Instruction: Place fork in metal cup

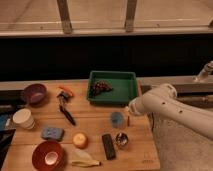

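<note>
Camera view: gripper (129,116) above metal cup (121,139), jaws shut on fork (128,118), risking rim strike if released off-centre.

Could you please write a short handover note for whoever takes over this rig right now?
Gripper: hidden behind the white arm's end at the table's right side, shut; a slim upright piece, seemingly the fork, shows just below it, beside the blue cup.
Metal cup: standing on the wooden table, in front of the blue cup, right of the black remote.
Done: fork appears picked up.
Left: carry it toward the metal cup, lower it in, release.
</note>
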Motion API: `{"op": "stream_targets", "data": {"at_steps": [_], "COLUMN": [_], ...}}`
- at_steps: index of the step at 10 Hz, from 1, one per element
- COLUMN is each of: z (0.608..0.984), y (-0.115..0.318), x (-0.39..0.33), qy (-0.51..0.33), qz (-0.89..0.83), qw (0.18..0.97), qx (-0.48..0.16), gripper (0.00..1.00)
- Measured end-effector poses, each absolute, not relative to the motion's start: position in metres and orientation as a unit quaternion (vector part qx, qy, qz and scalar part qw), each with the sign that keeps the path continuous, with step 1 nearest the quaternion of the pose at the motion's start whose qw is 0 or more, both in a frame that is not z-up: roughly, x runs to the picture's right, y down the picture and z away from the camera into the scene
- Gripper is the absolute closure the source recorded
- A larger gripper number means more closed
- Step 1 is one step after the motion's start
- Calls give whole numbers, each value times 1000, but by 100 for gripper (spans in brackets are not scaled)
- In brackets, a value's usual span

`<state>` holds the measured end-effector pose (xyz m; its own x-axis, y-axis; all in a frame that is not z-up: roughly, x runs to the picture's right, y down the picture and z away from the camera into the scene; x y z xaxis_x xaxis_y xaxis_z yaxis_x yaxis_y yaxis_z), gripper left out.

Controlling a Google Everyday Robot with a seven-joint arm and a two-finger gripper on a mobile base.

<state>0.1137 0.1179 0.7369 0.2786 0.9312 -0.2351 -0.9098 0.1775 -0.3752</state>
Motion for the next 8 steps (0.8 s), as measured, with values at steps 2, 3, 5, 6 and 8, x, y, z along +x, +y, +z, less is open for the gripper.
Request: {"op": "stream_targets", "data": {"at_steps": [2, 3, 5, 6, 8], "z": [729, 723, 713, 709, 700], "y": [118, 118, 117, 117, 124], "x": [111, 109, 108, 107, 107], "qy": [-23, -24, -24, -23, -16], "qz": [596, 593, 591, 590, 589], "qw": [772, 775, 779, 781, 781], "qx": [-219, -214, -206, -204, -207], "gripper": [100, 100, 100, 100, 100]}}
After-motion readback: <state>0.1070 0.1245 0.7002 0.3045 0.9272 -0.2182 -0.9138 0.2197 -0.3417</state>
